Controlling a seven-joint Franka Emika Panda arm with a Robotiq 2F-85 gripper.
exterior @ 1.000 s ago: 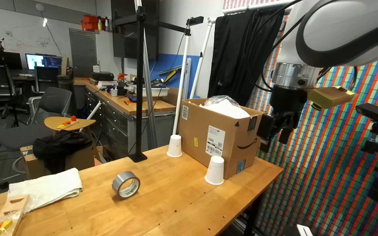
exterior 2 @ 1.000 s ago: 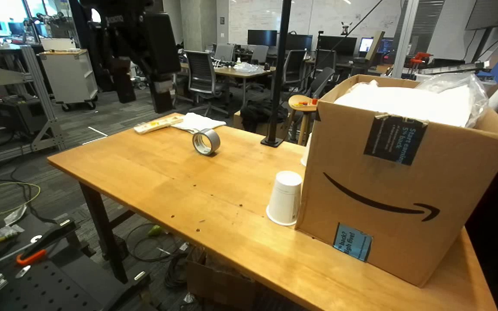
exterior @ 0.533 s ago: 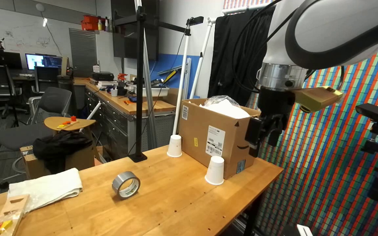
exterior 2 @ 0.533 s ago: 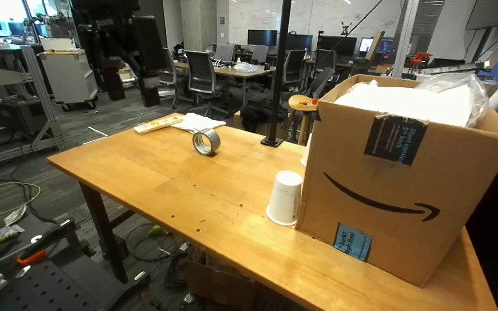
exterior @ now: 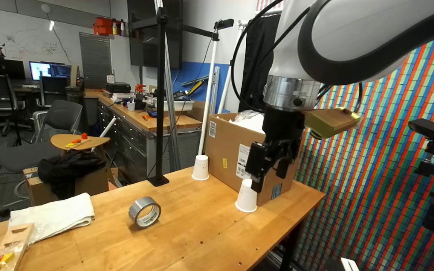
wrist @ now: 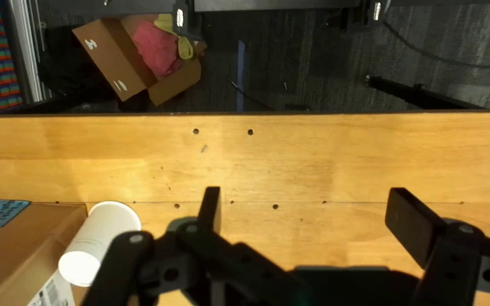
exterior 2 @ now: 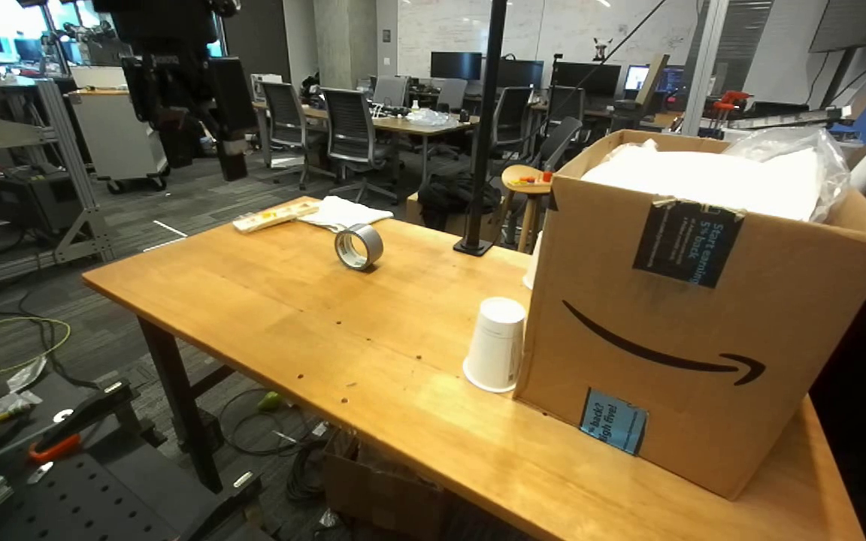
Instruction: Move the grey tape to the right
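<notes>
Gripper (wrist: 306, 204) is above the table (exterior: 187, 241), fingers spread wide, wood visible in the gap per wrist view. Grey tape (exterior: 138, 208) stands on its rim on the table, well apart from the gripper in both exterior views. Room: folded white cloth (exterior: 53, 214) is near the tape, not touching; black post (exterior: 161, 113) sits at the table edge; flat wood runs from the tape to the near cup (exterior: 245, 199). In an exterior view the gripper (exterior: 269, 181) overlaps that cup and the cardboard box (exterior: 222, 146); wrist view puts the cup outside the finger span, just beside the box, contact can't tell. Far cup (exterior: 200, 168) shows whole in an exterior view. Table corner (exterior 2: 102, 279) at the cloth end shows in an exterior view. Pink cloth (wrist: 158, 49), down past the long edge, shows only in wrist view.
</notes>
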